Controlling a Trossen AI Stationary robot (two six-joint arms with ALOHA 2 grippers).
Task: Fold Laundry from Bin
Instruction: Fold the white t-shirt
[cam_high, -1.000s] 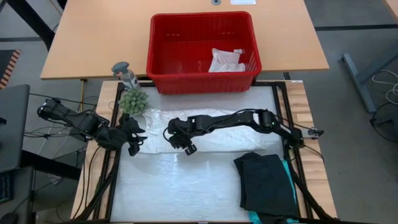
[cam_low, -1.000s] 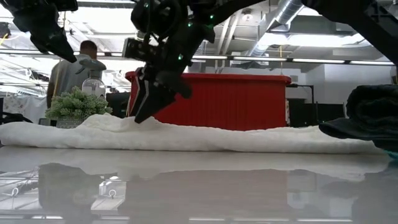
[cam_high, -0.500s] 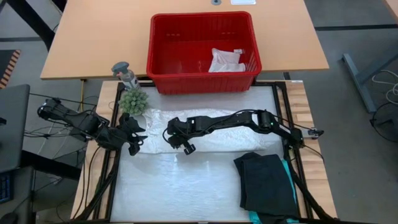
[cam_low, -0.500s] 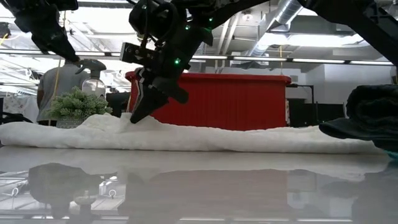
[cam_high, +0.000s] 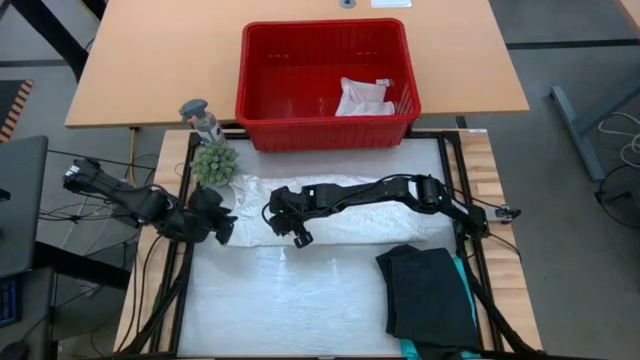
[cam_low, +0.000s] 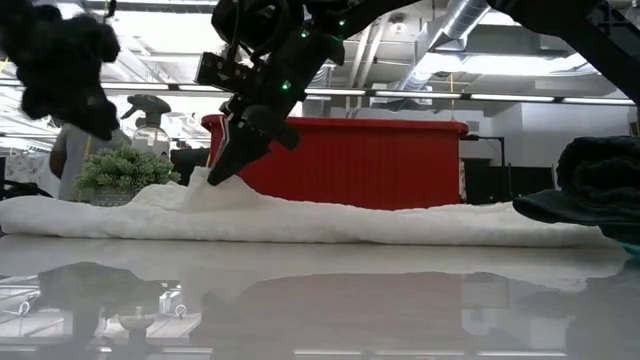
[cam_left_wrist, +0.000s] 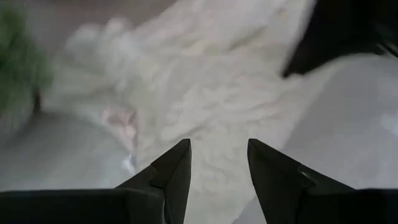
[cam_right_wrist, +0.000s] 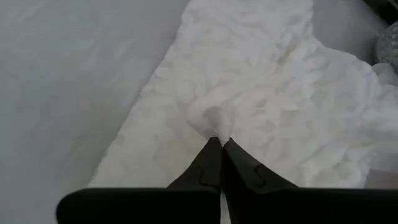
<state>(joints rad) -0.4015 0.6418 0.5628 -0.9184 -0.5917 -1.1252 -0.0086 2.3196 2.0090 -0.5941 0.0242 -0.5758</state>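
Note:
The large white lacy top (cam_high: 390, 226) lies spread in a band across the table's middle; in the low view the top (cam_low: 400, 222) is a low ridge. My right gripper (cam_high: 300, 239) reaches to the top's left part and is shut on it. My left gripper (cam_high: 224, 230) hovers open over the top's left end (cam_left_wrist: 186, 81), touching nothing. The red bin (cam_high: 262, 110) stands at the far edge with a small white cloth (cam_high: 364, 97) inside. A folded black garment (cam_high: 428, 293) lies at the near right on a teal one (cam_high: 465, 290). My right gripper pinches a small raised tuck of the white top (cam_right_wrist: 213, 119) between its two shut fingers (cam_right_wrist: 210, 163), near the top's left end. The fingers slant down from the right. The tuck stands up as a little peak (cam_low: 205, 180), while the top's other parts lie on the table.
A small green plant (cam_high: 214, 162) and a spray bottle (cam_high: 200, 118) stand at the far left, close to the top's left end. Bare white table surface (cam_high: 290, 300) lies in front of the top. A person (cam_low: 68, 150) shows in the room behind.
My right gripper has shut on the white top and risen slightly, drawing a small peak of cloth up; the top's other parts stay flat. My left gripper has sunk toward the top's left end and rolled about its own line, still open.

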